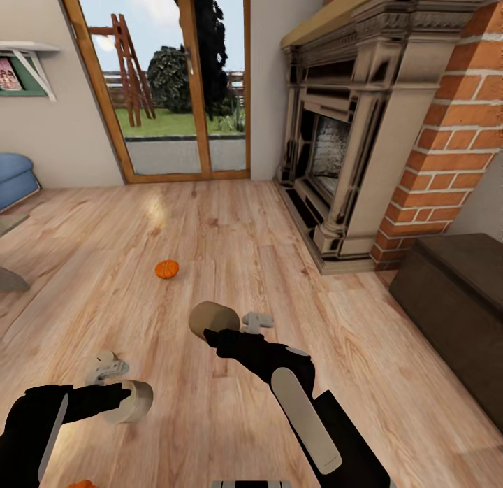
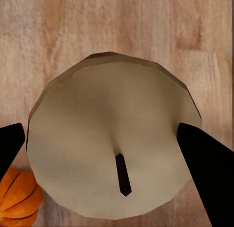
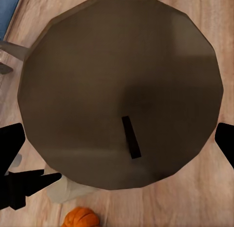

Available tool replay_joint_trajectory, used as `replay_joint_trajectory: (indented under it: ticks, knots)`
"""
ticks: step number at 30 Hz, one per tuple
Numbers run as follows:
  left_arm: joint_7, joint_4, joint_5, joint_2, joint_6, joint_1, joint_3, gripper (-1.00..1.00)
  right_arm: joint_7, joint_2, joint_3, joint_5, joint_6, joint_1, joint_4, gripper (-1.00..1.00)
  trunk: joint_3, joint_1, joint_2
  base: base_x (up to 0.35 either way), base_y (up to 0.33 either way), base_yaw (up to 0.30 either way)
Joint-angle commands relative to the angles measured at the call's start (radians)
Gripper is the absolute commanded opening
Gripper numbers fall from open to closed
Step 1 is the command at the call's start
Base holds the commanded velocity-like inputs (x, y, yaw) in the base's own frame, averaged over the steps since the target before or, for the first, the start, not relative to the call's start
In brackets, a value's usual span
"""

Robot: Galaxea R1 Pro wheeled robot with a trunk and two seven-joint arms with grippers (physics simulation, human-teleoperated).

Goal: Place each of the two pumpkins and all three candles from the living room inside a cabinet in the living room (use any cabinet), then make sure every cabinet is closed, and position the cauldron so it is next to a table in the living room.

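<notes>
Each gripper pinches one candle above the wooden floor: the left gripper is clamped on a pale candle at near left, its wick end facing the left wrist camera, and the right gripper is clamped on a second candle, shadowed in the right wrist view. One pumpkin sits on the floor farther off, left of centre; another pumpkin peeks in at the near edge beneath the left arm. The dark cabinet stands at right, near the fireplace.
</notes>
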Motion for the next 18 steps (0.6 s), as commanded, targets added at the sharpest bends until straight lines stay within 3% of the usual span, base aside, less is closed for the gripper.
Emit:
replay_joint_trajectory:
  ticks: [1, 18]
  knots:
    - [-0.011, -0.001, -0.011, 0.0, 0.003, -0.001, 0.001, -1.0, -0.01, 0.0, 0.0, -0.012, 0.001, -0.001, -0.001, -1.0, 0.003, -0.001, 0.0, 0.0, 0.0, 0.0]
    - [-0.011, 0.0, -0.011, 0.0, 0.003, -0.001, 0.001, -1.0, -0.01, 0.0, -0.002, -0.015, -0.006, -0.001, -0.001, -1.0, 0.069, -0.008, 0.004, 0.0, 0.0, 0.0]
